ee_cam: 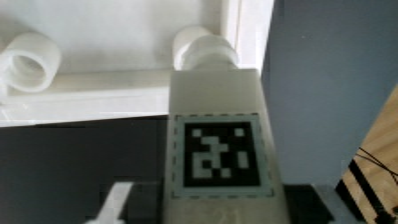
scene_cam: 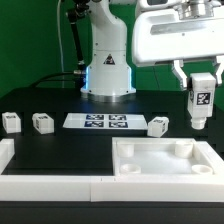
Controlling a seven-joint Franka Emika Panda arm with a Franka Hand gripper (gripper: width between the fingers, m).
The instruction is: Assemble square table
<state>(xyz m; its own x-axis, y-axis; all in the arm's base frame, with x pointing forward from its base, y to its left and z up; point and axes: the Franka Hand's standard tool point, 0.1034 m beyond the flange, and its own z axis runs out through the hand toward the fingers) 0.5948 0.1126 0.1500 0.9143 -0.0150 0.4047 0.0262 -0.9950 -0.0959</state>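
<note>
Frankly, I cannot see the fingertips of my gripper: the held leg they pinch hides them. Its blurred tagged face fills a central strip of the wrist view, which catches only a corner of the slab. That leg hangs upright, clear of the worktop, open air all round, close above the slab's far rim. One loose leg lies nearby, next to the marker board; two more legs sit well beyond. My wrist points down at a slant, upper links cut off
</note>
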